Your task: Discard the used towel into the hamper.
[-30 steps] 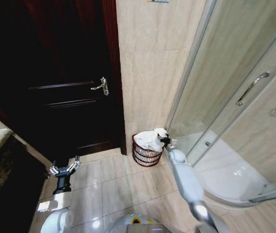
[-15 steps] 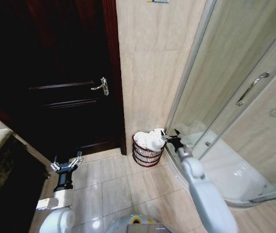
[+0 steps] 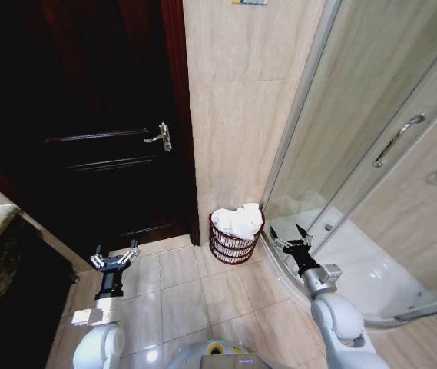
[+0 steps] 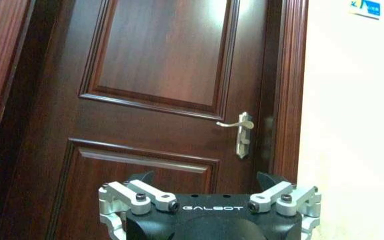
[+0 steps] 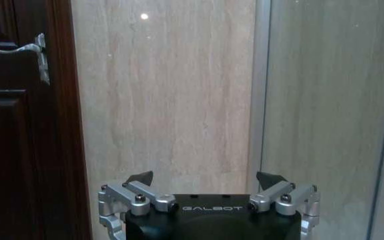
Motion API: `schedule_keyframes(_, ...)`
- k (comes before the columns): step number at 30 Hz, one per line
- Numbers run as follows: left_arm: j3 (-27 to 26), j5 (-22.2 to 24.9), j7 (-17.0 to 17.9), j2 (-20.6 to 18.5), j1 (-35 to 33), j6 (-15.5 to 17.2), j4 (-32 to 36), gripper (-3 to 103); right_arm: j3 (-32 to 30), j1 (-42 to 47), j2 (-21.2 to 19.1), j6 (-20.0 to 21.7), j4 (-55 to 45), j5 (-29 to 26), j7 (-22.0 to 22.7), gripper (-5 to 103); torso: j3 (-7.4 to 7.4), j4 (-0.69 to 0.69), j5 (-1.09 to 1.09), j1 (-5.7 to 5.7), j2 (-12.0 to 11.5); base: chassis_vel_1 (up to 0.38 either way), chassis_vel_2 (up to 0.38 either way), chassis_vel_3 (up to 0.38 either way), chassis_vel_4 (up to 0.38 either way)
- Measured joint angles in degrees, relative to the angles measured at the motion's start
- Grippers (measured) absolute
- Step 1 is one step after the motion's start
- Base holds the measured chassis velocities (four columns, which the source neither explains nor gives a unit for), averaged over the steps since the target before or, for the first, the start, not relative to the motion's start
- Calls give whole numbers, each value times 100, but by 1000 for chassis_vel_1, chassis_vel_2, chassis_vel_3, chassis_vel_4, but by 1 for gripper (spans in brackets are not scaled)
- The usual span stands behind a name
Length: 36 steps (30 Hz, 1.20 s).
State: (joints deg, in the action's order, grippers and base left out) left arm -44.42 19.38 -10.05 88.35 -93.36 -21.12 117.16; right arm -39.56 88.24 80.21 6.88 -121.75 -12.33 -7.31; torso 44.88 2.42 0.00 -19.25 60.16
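Note:
The reddish-brown wire hamper (image 3: 229, 247) stands on the floor against the beige tiled wall, between the door and the shower. A crumpled white towel (image 3: 236, 221) lies in it, bulging above the rim. To the hamper's right, higher than its rim and apart from it, my right gripper (image 3: 291, 236) is open and empty. Low on the left, in front of the dark door, my left gripper (image 3: 114, 256) is open and holds nothing. Seen from the wrists, the left gripper (image 4: 209, 181) faces the door and the right gripper (image 5: 205, 179) faces the tiled wall.
A dark wooden door (image 3: 103, 115) with a silver lever handle (image 3: 160, 136) fills the left. A curved glass shower enclosure (image 3: 372, 154) with a white tray (image 3: 364, 277) stands on the right. A dark counter edge (image 3: 3, 261) is at the far left. Beige floor tiles (image 3: 195, 292) lie in front.
My right gripper let go of the towel, which now rests in the hamper, and drew back to the right and upward. My left gripper shifted slightly to the right.

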Motion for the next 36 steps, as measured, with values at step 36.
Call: schedule_keyframes(36,-23,111,-145,-76,77,4,-31,100,116,-376,72,115,292,113,-68,100,-113,-2,0,105,-222,-26,23,25,-27)
